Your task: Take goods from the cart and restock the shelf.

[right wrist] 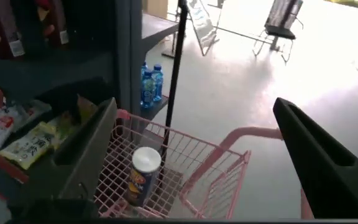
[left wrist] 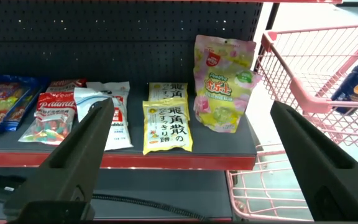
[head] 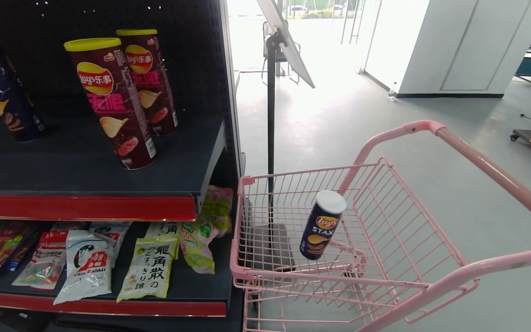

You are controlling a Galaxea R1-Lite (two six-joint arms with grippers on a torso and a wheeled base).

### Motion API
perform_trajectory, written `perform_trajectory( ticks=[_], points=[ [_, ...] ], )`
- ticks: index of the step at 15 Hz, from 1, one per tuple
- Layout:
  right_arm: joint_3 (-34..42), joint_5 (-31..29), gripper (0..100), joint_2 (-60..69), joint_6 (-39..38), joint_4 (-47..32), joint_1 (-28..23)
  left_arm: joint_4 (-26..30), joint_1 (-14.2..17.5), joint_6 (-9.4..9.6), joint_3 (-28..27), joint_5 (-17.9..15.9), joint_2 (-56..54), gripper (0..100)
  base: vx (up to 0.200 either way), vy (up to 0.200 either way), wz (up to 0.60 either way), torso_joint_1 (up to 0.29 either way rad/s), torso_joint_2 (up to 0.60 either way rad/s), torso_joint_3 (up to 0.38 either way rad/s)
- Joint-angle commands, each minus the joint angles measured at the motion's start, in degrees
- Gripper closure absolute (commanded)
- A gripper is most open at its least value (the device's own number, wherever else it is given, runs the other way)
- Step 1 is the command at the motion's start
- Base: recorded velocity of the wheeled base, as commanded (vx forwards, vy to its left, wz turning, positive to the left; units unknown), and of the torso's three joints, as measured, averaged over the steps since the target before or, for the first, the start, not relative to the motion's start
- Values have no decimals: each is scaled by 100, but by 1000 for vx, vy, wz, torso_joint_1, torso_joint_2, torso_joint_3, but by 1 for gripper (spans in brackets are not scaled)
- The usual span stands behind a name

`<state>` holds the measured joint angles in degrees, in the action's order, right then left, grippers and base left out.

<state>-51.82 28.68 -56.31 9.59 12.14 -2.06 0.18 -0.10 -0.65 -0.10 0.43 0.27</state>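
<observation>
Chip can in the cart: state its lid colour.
The lid is white; head view shows it best.

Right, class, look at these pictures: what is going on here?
Nothing is being handled at this moment. The left gripper, fingers open, faces the snack bags on the lower shelf. The right gripper, also open, hangs above the pink wire cart, where one dark blue cylindrical can with a white lid stands tilted. Two maroon cans with yellow lids stand on the upper dark shelf.
</observation>
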Motion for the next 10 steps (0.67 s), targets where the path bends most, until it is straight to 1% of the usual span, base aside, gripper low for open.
perform_trajectory(
  ticks=[1,2,5,6,7,8,10],
  points=[
    [-865,2634,0,-3352,1853,1212,-787,-1,1,3,1,1,0,0,0,0,0,0,0,0],
    [-548,2704,0,-3519,2134,1203,-857,-1,1,-6,1,1,0,0,0,0,0,0,0,0],
    [-47,2941,0,-4116,2917,1203,-1227,-1,1,-6,1,1,0,0,0,0,0,0,0,0],
    [234,3020,0,-4345,3303,1203,-1227,-1,1,3,1,1,0,0,0,0,0,0,0,0],
    [269,3126,0,-4529,3532,1203,-1139,-1,1,3,1,1,0,0,0,0,0,0,0,0],
    [234,3222,0,-4679,3585,1203,-981,-1,1,3,1,1,0,0,0,0,0,0,0,0],
    [146,3231,0,-4978,3602,1203,-726,-1,1,3,1,1,0,0,0,0,0,0,0,0]
  ],
)
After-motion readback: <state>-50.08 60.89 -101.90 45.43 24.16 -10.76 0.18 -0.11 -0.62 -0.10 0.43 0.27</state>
